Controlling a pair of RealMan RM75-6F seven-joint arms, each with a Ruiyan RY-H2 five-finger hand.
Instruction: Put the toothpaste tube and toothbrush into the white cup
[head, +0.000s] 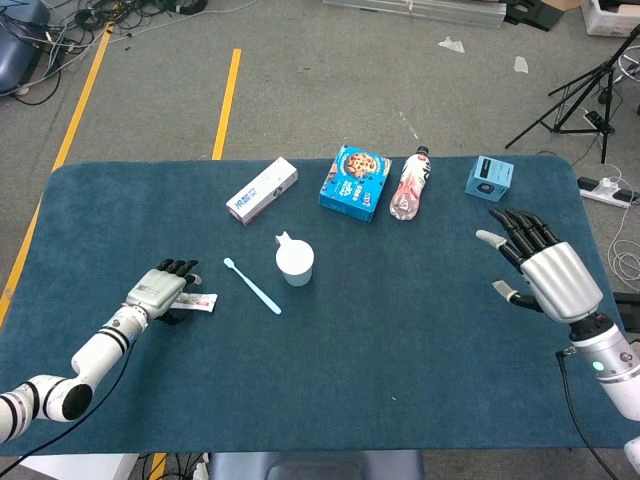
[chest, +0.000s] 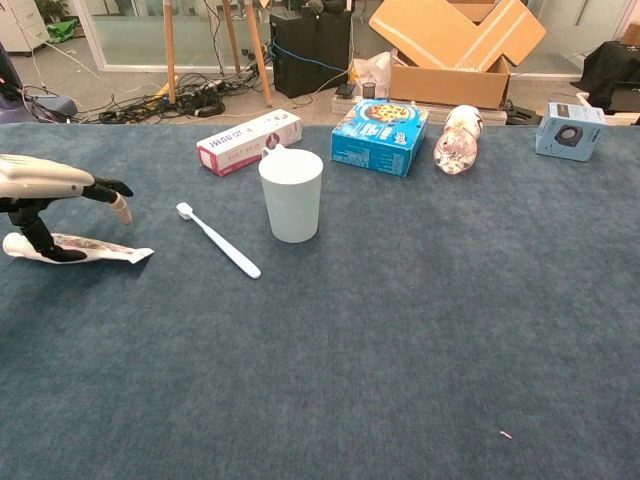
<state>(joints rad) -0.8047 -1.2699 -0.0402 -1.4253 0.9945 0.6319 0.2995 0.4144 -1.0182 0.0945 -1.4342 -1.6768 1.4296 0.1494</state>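
Head view showed the left hand (head: 160, 291) at about 8 o'clock on the blue table (head: 400, 340), lying over the toothpaste tube (head: 196, 302); fingers reached close together past the tube, with the palm over its cap end. Chest view showed the thumb down at the tube (chest: 85, 248) and the fingers (chest: 112, 194) held above it, so contact looked partial; whether it was actually pinched I couldn't tell. The tube lay flat, crimped end pointing toward the toothbrush (head: 253, 286). The toothbrush lay on the cloth just left of the white cup (head: 295, 263), apart from it, head toward 11 o'clock. The cup stood upright near centre, nothing visible inside. The right hand (head: 545, 268) hovered at 3 o'clock, fingers spread, holding nothing.

Handling guess: the tube looked light, soft and flattened, likely to buckle or slip if squeezed at the thin crimped end; better taken near the stiffer cap shoulder, across its width. The toothbrush looked light, rigid and thin, lying low on the cloth, so pinching the handle mid-length seemed best. The cup seemed light and could tip if knocked.

Behind the cup at 12 o'clock: white carton (head: 262, 189), blue cookie box (head: 355, 182), bottle (head: 411, 185) on its side.
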